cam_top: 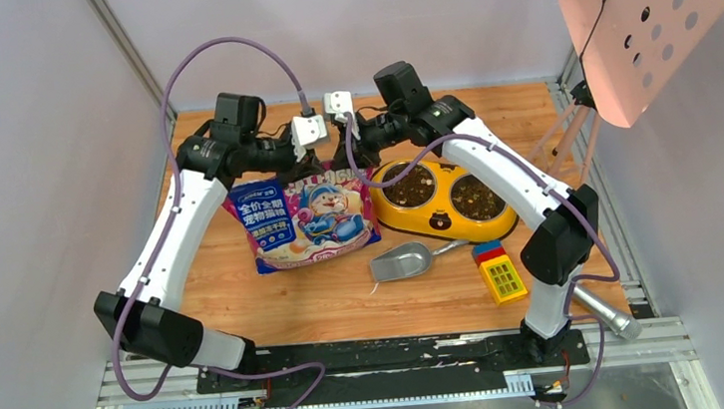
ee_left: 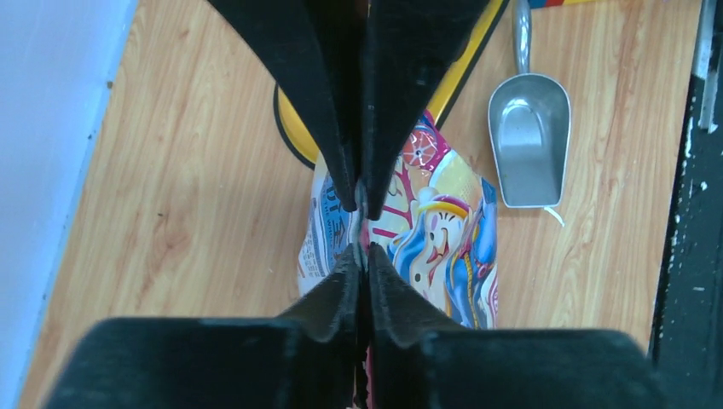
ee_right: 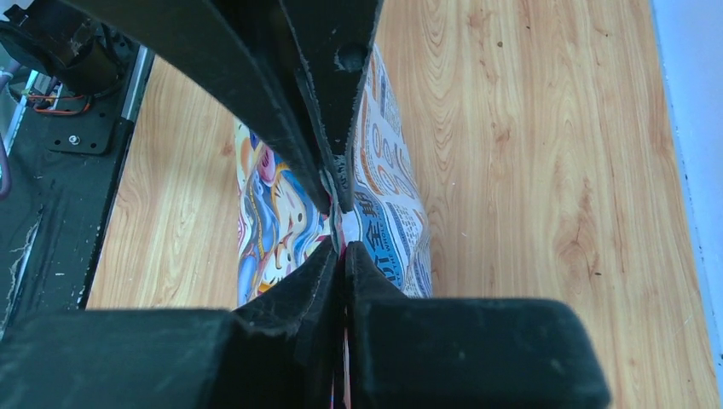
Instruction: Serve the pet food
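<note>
The bag [cam_top: 308, 225] stands on the table beneath both arms, its top edge grasped by the left pincer [ee_left: 361, 226] and the right pincer [ee_right: 339, 226]. The feeder [cam_top: 440, 225] beside the right pincer already holds pet food [cam_top: 413, 188], so this looks like resealing. The next move calls for pinching farther along the mouth.
</note>
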